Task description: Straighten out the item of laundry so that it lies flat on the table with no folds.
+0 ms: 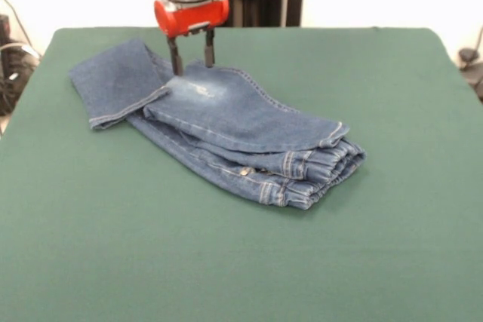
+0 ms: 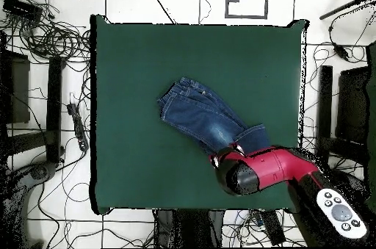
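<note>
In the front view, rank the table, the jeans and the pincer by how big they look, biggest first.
1. The table, filling most of the view.
2. The jeans, folded over on it.
3. The pincer, smallest, though it sits farther from the camera, so its look may understate it.

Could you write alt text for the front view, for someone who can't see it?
A small pair of folded blue jeans lies on a green table, one leg doubled back over the other. The robot's red and black end effector comes down from above, its two dark fingers spread apart at the fold on the far side.
</note>
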{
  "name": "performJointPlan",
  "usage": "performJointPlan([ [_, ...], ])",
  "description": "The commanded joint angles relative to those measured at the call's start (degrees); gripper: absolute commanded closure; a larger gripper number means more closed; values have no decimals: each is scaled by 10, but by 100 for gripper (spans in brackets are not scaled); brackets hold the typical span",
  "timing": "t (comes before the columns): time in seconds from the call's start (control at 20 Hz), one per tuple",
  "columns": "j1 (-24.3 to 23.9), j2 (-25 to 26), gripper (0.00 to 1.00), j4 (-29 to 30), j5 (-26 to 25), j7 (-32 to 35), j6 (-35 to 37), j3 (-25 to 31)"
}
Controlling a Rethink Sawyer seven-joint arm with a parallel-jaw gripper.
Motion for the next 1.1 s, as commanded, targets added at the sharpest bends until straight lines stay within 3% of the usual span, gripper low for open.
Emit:
performJointPlan([
  [0.05, 11, -17, 0, -37, 49, -10, 25, 46],
  [0.35, 11, -30, 0, -39, 82, -27, 47, 54],
  [1.1, 40, -17, 0, -73, 48, -11, 22, 13],
])
